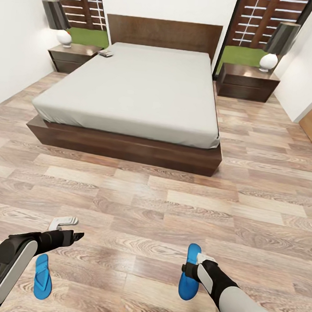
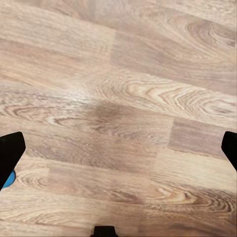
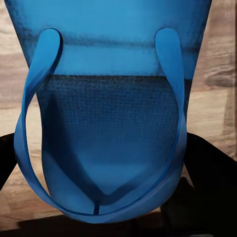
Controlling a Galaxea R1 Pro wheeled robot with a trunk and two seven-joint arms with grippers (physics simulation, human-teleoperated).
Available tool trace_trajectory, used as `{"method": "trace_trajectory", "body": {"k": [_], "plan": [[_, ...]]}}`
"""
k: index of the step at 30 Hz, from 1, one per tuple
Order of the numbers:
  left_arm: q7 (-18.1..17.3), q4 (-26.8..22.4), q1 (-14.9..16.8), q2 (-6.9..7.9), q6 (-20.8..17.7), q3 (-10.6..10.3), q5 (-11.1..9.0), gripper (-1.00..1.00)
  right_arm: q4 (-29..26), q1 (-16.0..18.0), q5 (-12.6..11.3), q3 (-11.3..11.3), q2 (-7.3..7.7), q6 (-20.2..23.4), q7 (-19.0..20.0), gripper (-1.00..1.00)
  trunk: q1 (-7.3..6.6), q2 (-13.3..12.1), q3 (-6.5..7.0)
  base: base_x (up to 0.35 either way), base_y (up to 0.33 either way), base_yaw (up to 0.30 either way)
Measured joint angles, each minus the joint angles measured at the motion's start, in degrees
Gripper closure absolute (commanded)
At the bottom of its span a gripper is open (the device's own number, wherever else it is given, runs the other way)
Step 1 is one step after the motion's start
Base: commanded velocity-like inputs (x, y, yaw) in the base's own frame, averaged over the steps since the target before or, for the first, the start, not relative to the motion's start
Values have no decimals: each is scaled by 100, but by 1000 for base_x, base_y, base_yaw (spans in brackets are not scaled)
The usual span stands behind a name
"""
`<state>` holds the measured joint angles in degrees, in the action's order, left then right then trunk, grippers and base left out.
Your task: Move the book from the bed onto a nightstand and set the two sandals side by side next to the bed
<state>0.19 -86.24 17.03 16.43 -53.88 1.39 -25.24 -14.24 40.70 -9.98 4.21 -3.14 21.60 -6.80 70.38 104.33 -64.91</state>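
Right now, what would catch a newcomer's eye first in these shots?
The big grey-white bed fills the middle of the room, with a dark nightstand and lamp on each side of its headboard. Next come the two bright blue sandals near the robot: one sandal on the wood floor beside the left gripper, the other sandal held up in the right gripper, seen close up in the right wrist view.

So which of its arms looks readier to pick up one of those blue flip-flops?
The left. Its right gripper already holds the right sandal, which looms close in its wrist view. The left gripper faces bare floor, the other sandal beside it.
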Motion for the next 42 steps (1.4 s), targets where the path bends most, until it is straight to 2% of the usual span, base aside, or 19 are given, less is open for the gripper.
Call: {"method": "trace_trajectory", "body": {"k": [16, 21, 23, 24, 30, 42], "plan": [[3, 122, 0, -20, 70, -5, 1, -100, 1, 0, -4, -74, -3, 3, 20, 100, -351, -642, 287, 0, 0, 0], [8, 157, 4, -74, 75, -187, 253, -100, 3, 0, -5, -81, -8, 9, 29, 100, -461, -842, 377, 0, 0, 0], [9, 163, 4, -133, 78, -300, 411, -100, 2, 0, -6, -82, -7, 11, 32, 100, -505, -923, 413, 0, 0, 0], [8, 167, 2, -209, 80, -377, 559, -100, 3, 0, -4, -81, -7, 15, 34, 100, -527, -963, 431, 0, 0, 0], [0, 160, 0, -404, 83, -493, 937, -100, -3, 0, -4, -77, -6, 27, 39, 100, -659, -1203, 539, 0, 0, 0], [3, 166, 0, -479, 81, -555, 1057, -100, -5, 0, 2, -77, 0, 38, 38, 100, -923, -1685, 754, 0, 0, 0]]}}
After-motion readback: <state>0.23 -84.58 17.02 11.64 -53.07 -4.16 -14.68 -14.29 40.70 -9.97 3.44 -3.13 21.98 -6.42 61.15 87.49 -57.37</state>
